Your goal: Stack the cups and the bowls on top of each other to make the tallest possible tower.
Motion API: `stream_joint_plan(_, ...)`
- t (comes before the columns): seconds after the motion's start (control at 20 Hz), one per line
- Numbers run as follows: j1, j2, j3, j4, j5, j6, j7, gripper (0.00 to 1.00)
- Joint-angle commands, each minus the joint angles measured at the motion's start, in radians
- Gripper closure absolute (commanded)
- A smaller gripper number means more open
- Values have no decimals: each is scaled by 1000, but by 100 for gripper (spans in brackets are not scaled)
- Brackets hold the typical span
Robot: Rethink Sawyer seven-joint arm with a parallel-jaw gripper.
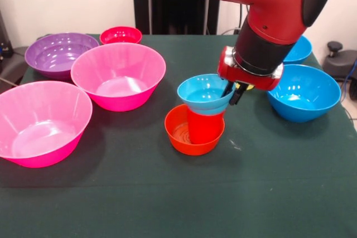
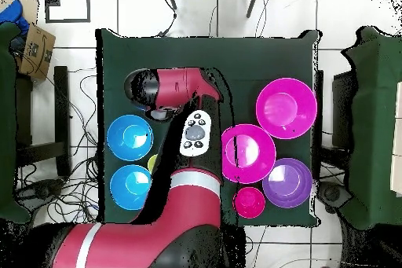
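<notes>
The small light-blue bowl [image 1: 204,93] sits upright on the red cup [image 1: 204,126], which stands in the small orange bowl [image 1: 194,130] mid-surface. The tool [image 1: 234,92] straddles its rim on the side facing the large blue bowl [image 1: 304,92], fingers narrow; whether it grips, I cannot tell.

You see even, bright light from above in both views. On the table [image 1: 279,193], soft shadows lie under the pink bowls [image 1: 118,74] and the arm [image 1: 268,32]. Glossy bowl interiors carry pale glare patches. The front view is sharp throughout. In the overhead view, the floor [image 2: 235,13] reads near white.
</notes>
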Motion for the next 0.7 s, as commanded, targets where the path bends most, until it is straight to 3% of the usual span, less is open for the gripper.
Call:
stream_joint_plan(0.05, 17, 82, 48, 85, -73, -99, 48, 100)
stream_joint_plan(0.7, 14, 74, 48, 124, -69, -170, 55, 100)
